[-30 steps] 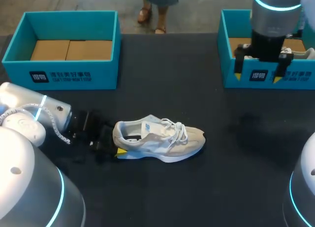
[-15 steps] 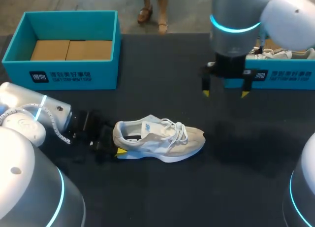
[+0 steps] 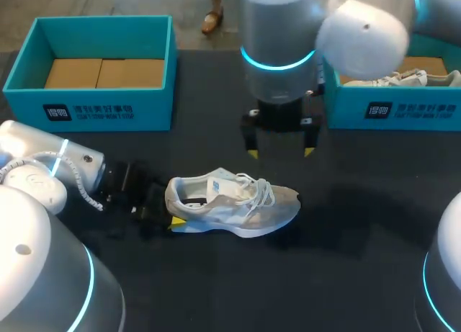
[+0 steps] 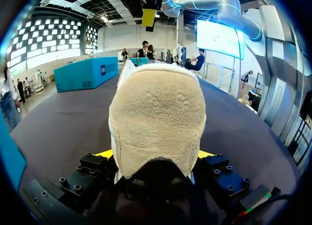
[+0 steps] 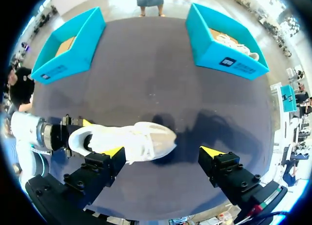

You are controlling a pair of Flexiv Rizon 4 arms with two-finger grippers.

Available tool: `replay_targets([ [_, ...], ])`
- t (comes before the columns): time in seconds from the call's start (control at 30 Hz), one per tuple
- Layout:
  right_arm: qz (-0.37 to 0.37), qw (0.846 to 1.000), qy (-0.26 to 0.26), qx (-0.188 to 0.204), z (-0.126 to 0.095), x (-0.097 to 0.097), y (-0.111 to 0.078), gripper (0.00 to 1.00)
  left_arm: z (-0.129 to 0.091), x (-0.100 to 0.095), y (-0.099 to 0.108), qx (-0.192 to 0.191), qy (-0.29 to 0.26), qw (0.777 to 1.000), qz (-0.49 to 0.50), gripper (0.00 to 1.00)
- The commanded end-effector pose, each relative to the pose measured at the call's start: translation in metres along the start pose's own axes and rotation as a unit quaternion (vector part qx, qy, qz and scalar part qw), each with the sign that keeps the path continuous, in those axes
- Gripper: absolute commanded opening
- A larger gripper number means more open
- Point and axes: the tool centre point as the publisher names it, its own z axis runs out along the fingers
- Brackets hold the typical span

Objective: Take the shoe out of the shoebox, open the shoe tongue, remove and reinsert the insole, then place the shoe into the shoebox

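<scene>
The shoe (image 3: pixel 234 202) is a pale sneaker, white and cream with white laces, a small blue tag on the tongue and a white sole. From my left wrist its heel fills the view: a rounded patch of rough beige material edged in white. It stands upright on its sole on the black table (image 3: pixel 216 289), out of either box, roughly between the two and nearer to me, with its toe pointing to my right and its heel toward my left arm.

My left gripper (image 4: pixel 156 159) lies low on the table behind the shoe and is clamped on the heel, one yellow tip pressed against each side of it. My right gripper (image 3: pixel 281 152) hangs above the table just beyond the laces, its fingers spread wide and touching nothing; from the right wrist the shoe shows below, closer to one finger than the other.

The left shoebox (image 3: pixel 94 109) is turquoise, open at the top, and sits at the far left of the table; inside I see only flat brown cardboard (image 3: pixel 104 73) covering its bottom. The right shoebox (image 3: pixel 392 112), the same turquoise, sits at the far right, partly hidden by my right arm. In it lies a second pale shoe (image 3: pixel 389 78) on its side, with brown cardboard showing behind it
</scene>
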Motion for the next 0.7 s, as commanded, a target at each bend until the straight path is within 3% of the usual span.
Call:
replay_targets([
  [0.03, -0.006, 1.0, -0.026, 0.004, 0.006, 0.033, -0.002, 1.0, 0.003, -0.002, 0.001, -0.001, 0.0, 1.0, 0.0, 0.0],
  [0.33, -0.034, 0.999, -0.022, 0.008, 0.012, 0.063, -0.012, 1.0, 0.003, -0.002, 0.001, -0.001, 0.0, 1.0, 0.0, 0.0],
  [0.7, -0.035, 0.999, -0.013, 0.013, 0.013, 0.065, -0.013, 1.0, 0.003, -0.002, 0.001, -0.001, 0.0, 1.0, 0.0, 0.0],
])
